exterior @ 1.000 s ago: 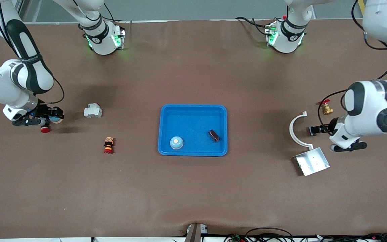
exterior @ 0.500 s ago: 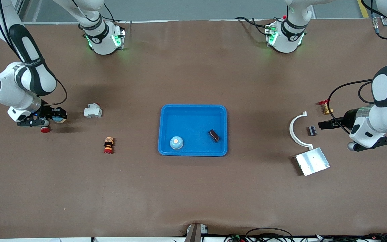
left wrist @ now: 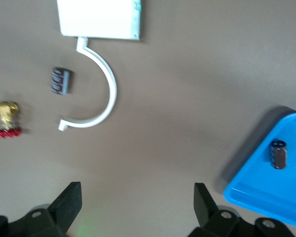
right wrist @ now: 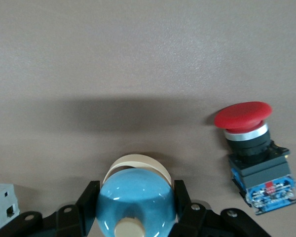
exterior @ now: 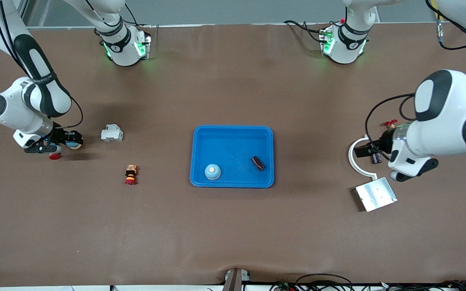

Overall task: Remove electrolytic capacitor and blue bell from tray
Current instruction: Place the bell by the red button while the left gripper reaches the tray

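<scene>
Capacitor [exterior: 258,163]: dark stubby cylinder, lying on side in tray [exterior: 233,130], close to wall toward left arm's end. Blue bell [exterior: 212,171]: pale-blue dome, cream-white button on top, upright in tray, near rim closest to front camera. Neither removed yet.

Left gripper [exterior: 361,151]: jaws wide apart, empty, over table off tray's left-arm end, by white curved bracket [left wrist: 101,84].

Right gripper [exterior: 68,142]: clamped on second blue dome [right wrist: 135,195], well off tray's right-arm end.

Step judged: left reach for capacitor. Next: travel over tray, clear rim, descend astride cylinder.

R gripper [right wrist: 136,207] clamped on blue bell [right wrist: 136,200], red pushbutton [right wrist: 251,150] nearby
</scene>
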You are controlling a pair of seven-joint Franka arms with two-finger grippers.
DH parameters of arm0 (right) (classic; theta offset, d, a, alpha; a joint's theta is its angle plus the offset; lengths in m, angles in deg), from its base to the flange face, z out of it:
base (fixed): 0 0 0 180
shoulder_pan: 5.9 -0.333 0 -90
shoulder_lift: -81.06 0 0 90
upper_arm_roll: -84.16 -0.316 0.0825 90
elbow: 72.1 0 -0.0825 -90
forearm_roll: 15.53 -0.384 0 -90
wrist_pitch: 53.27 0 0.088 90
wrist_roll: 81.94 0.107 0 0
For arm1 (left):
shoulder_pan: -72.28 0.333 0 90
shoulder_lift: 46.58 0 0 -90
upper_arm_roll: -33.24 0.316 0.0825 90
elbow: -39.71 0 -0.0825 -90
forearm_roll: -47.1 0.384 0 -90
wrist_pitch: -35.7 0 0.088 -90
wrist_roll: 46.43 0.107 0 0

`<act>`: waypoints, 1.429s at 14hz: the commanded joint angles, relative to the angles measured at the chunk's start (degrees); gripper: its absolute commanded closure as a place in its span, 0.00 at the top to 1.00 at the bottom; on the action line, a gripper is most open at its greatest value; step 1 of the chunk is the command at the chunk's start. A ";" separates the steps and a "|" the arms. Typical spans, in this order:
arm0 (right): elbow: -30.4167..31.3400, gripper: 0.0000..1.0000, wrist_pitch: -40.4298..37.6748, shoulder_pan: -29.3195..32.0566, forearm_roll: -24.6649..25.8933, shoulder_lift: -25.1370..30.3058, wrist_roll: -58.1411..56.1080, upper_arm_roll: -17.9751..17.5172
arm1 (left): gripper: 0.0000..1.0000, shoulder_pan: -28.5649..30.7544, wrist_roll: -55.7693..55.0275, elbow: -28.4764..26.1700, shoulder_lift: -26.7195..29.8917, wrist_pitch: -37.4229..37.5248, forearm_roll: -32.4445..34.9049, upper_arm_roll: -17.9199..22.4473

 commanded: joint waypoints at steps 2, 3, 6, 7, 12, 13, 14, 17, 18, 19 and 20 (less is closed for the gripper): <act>0.20 0.00 2.04 1.08 -1.88 -1.16 -0.82 -1.11 | 1.00 -0.83 -8.45 1.72 -2.41 1.15 -0.60 -4.03; 0.20 0.00 2.39 1.08 -1.88 -1.25 -0.82 -1.20 | 1.00 -1.70 -9.95 2.50 -3.03 0.89 -0.60 -4.21; 0.20 0.00 2.39 0.99 -1.88 -1.25 -0.82 -1.20 | 1.00 -5.39 -14.69 5.66 -6.27 0.45 -1.48 -4.21; 0.20 0.00 2.39 0.99 -1.88 -1.34 -0.82 -1.20 | 1.00 -6.80 -16.54 6.37 -7.59 -0.07 -1.39 -4.21; 0.11 0.00 3.88 0.99 -1.88 -2.65 -0.82 -1.20 | 1.00 -12.17 -23.31 6.46 -12.25 -8.06 -1.04 -3.95; 0.11 0.00 4.41 0.99 -1.88 -2.83 -0.82 -1.20 | 1.00 -12.43 -24.28 6.46 -13.22 -9.73 -1.13 -4.03; 0.11 0.00 4.50 0.99 -1.88 -3.09 -0.82 -1.20 | 1.00 -12.96 -24.81 6.46 -14.10 -11.31 -1.04 -4.04; -0.06 0.99 4.50 0.91 -1.88 -3.18 -0.82 -1.20 | 1.00 -15.33 -27.79 6.46 -16.21 -16.58 -1.04 -3.86; -0.15 1.00 4.50 0.91 -1.88 -3.10 -0.74 -1.20 | 1.00 -16.12 -29.02 6.55 -16.91 -18.78 -1.04 -3.77; -0.15 1.00 4.41 0.91 -1.88 -3.10 -0.74 -1.20 | 1.00 -16.56 -30.69 6.55 -17.62 -21.06 -1.04 -3.77; -0.15 1.00 3.89 0.91 -1.88 -2.84 -0.65 -1.20 | 1.00 -16.83 -32.79 6.55 -18.41 -23.17 -1.04 -3.77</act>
